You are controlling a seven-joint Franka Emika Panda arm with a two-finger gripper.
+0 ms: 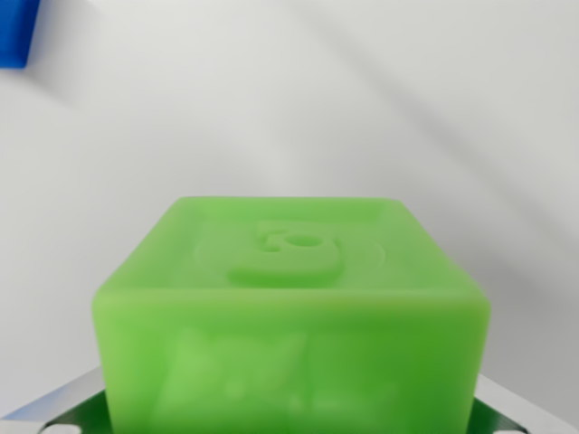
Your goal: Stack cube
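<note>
- My jaws (289,425) barely show: only two slivers of pale metal at the bottom corners of the frame, one low at the wrist view's left, one low at the wrist view's right.
- Between those slivers sits the green cube (291,312), filling the lower middle of the frame and running off its bottom edge.
- The metal parts lie just beside the cube's lower flanks on either side. The contact itself is hidden behind the cube's front face and cut by the frame edge, so I cannot tell whether my jaws are clamped on it, merely resting against it, or standing apart.
- The cube is upright and square to me: its front face looks toward the lens, its top face tilts away toward the middle of the frame.
- The top face has a raised rim and an embossed figure at its centre, rounded, with a small hole in it; it is too soft to read as a letter or a number.
- The front face carries lighter raised marks, blurred past reading.
- A strip of green reflection shows on the metal at both lower corners.
- Behind the cube spreads the bench (407,108), plain white, crossed by soft grey diagonal shadows running from the upper middle toward the right edge.
- At the upper left corner a blue block (14,34) pokes into the frame, mostly cut off, well apart from the green cube, with a faint shadow below it.
- No containers are in view.
</note>
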